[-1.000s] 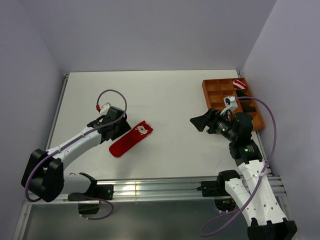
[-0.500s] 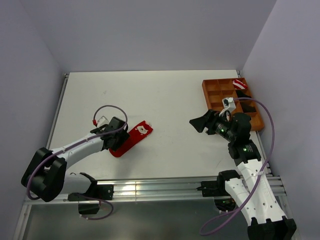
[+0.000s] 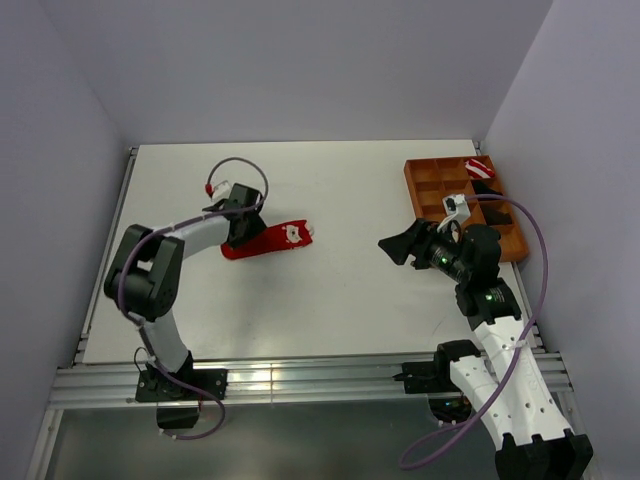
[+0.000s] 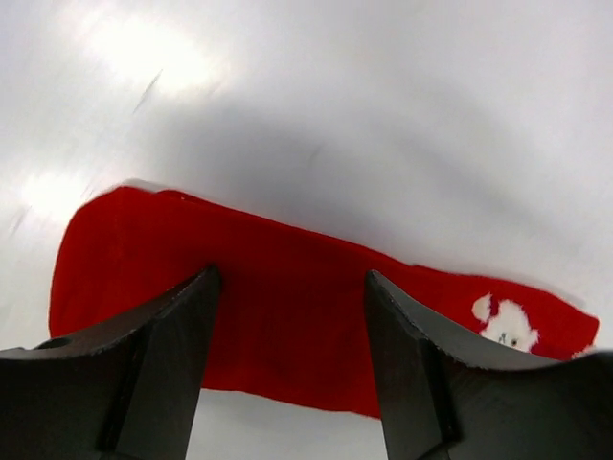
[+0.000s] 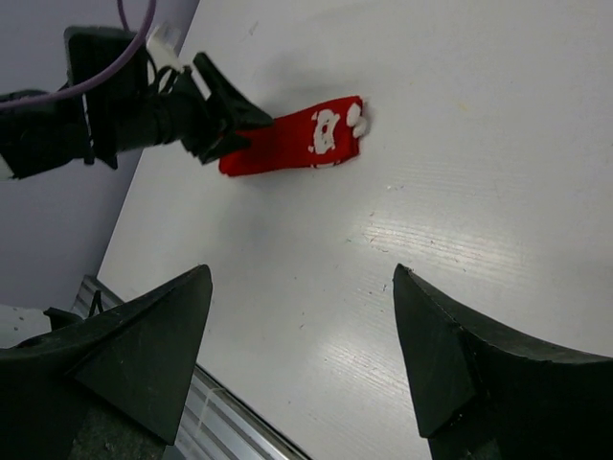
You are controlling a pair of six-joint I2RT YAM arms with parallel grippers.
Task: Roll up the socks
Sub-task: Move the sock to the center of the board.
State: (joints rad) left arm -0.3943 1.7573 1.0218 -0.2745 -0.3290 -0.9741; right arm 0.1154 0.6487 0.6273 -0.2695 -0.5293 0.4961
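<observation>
**A:** Since a second ago, the flat red fabric sock with a white mark (image 3: pixel 272 241) has gone farther up the white table (image 3: pixel 350 300) and has turned. The left arm swung round with it. Now the long axis of the sock runs nearly left to right, with the marked end toward the right arm.

**B:** And the left gripper (image 3: pixel 243 228)?

**A:** It is at the plain left end. Its jaws stand apart, and in the wrist view the red cloth shows across the gap. Whether the fingers touch the cloth, I cannot tell.

**B:** The right gripper (image 3: pixel 395 243)?

**A:** Also parted, holding nothing, and well apart from the sock, on the marked side.

**B:** So the left arm is nearer.

**A:** Yes. I think the roll should start at the plain end and travel along the long axis, toward the mark.
</observation>
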